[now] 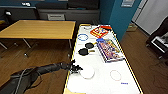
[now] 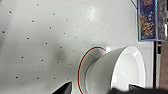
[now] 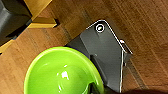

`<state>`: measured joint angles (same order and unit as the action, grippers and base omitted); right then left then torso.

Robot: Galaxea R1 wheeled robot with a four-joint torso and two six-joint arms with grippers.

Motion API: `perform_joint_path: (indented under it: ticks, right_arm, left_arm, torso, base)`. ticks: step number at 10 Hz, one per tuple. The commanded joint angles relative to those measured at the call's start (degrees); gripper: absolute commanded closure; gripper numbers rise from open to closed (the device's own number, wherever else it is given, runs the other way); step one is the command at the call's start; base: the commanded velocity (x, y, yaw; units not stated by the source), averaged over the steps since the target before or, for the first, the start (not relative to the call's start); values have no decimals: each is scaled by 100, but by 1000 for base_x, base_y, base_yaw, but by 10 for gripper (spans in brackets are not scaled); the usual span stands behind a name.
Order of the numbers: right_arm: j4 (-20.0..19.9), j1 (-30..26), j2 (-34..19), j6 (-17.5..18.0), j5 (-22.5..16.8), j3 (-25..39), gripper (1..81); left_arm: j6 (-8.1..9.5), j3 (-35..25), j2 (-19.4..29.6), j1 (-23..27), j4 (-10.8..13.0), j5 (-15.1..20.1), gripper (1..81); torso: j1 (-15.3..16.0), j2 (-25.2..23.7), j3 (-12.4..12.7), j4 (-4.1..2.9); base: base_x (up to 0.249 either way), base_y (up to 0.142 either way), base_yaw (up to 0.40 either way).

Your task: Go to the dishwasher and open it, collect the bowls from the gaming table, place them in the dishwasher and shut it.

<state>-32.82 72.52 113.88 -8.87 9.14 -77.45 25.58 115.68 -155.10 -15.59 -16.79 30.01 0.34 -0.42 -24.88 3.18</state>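
Observation:
The gaming table (image 1: 105, 82) is long and white with a thin yellow edge. A white bowl (image 1: 87, 72) stands near its left edge. My left gripper (image 1: 76, 68) reaches in from the left to the bowl's rim. In the left wrist view the white bowl (image 2: 117, 72) is close, and my left gripper (image 2: 97, 88) stands open with one dark fingertip (image 2: 64, 88) outside the wall and the other over the inside. In the right wrist view my right gripper (image 3: 96, 88) is shut on a bright green bowl (image 3: 60, 72) above the wooden floor. The dishwasher is out of view.
On the table lie board-game boxes (image 1: 110, 50), two dark paddles (image 1: 83, 51), a blue ring (image 1: 82, 37) and a red ring (image 1: 115, 75). A yellow-topped table (image 1: 37, 28) stands to the left. A teal pillar (image 1: 117, 15) rises at the back right. Dark equipment (image 1: 160, 42) sits at the right.

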Motion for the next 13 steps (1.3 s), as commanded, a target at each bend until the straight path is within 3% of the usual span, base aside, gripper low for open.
perform_joint_path:
  ticks: [1,6,7,10,13]
  right_arm:
    - [30,-207,-346,17,-466,64,811]
    - [30,-206,-267,44,-475,-146,811]
    - [39,-198,-250,44,-475,-190,811]
    - [47,-207,-170,44,-501,-261,811]
    - [47,-163,-214,27,-501,-208,811]
  left_arm:
    - [9,245,-320,834,0,356,10]
    - [9,1071,-1251,711,333,601,10]
    - [-8,1072,-1331,685,413,637,811]
    - [-9,-7,-841,1078,413,620,811]
    - [9,-1448,266,1669,387,620,811]
  torso:
    - [0,0,0,0]
    - [2,0,0,0]
    - [2,0,-2,0]
    - [2,2,-2,0]
    - [4,2,-4,0]
  base:
    - [0,0,0]
    - [0,0,0]
    - [0,0,0]
    - [0,0,0]
    - [0,0,0]
